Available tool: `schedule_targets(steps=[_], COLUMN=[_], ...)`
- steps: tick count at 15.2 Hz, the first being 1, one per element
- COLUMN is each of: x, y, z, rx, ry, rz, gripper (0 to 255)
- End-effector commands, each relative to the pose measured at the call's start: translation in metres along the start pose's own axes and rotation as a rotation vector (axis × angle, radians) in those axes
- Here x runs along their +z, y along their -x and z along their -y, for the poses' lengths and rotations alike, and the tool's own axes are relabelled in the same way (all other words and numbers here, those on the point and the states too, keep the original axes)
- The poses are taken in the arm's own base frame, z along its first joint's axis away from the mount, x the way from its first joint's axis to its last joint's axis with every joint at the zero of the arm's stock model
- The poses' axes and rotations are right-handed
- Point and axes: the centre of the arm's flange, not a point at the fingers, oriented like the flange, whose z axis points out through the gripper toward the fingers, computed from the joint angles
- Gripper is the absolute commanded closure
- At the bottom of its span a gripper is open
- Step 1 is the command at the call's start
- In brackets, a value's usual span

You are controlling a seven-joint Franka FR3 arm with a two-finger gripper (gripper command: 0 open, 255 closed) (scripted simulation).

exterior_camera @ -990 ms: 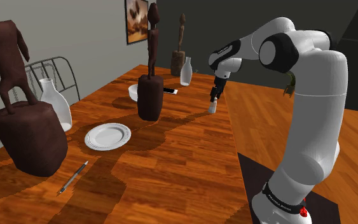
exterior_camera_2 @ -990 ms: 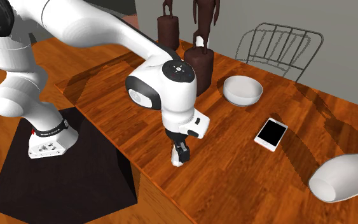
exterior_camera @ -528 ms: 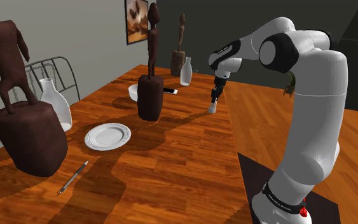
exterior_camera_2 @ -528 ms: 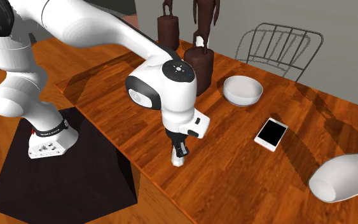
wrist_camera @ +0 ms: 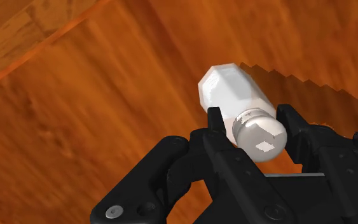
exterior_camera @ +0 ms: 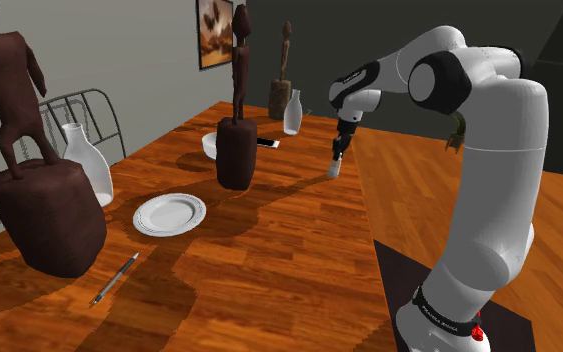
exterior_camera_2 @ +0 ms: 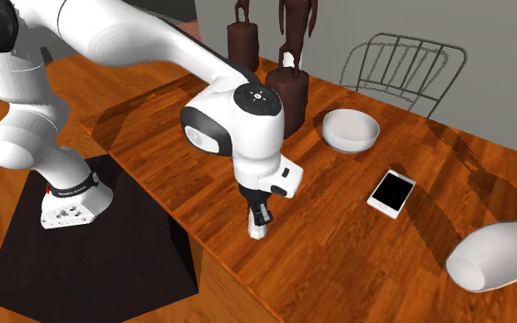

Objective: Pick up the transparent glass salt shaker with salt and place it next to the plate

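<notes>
Your gripper [wrist_camera: 254, 124] has its two black fingers [wrist_camera: 217, 121] pressed to either side of the salt shaker [wrist_camera: 231, 89], clasping it just at its grey cap. You see the shaker drawn as a faceted white body, so you cannot tell glass from what fills it. In the shoulder view the shaker [exterior_camera: 333, 171] hangs straight down from the gripper [exterior_camera: 337, 158] at the wooden table [exterior_camera: 269, 250], close to the edge on the stand's side; you cannot tell whether its base touches the wood. The plate [exterior_camera: 169, 214] lies well apart from it, toward that view's left, its white face bare. Just beside the plate stands a white bottle [exterior_camera: 86, 165], and a second white bottle [exterior_camera: 292, 112] stands at the far end of the table. From the second exterior view you see a white bowl [exterior_camera_2: 351, 130] whose inside shows plain white, near a phone [exterior_camera_2: 392, 193].
</notes>
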Motion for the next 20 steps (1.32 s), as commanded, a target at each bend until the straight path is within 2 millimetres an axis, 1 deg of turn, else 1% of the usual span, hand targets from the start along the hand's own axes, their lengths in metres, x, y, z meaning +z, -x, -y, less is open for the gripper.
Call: schedule_targets(steps=[1,20], x=[-0.010,-0.110], y=[-0.001,-0.002], z=[0.001,0.009], rx=[0.000,0.000], ry=[0.000,0.000], rz=[0.000,0.000], gripper=[255,255])
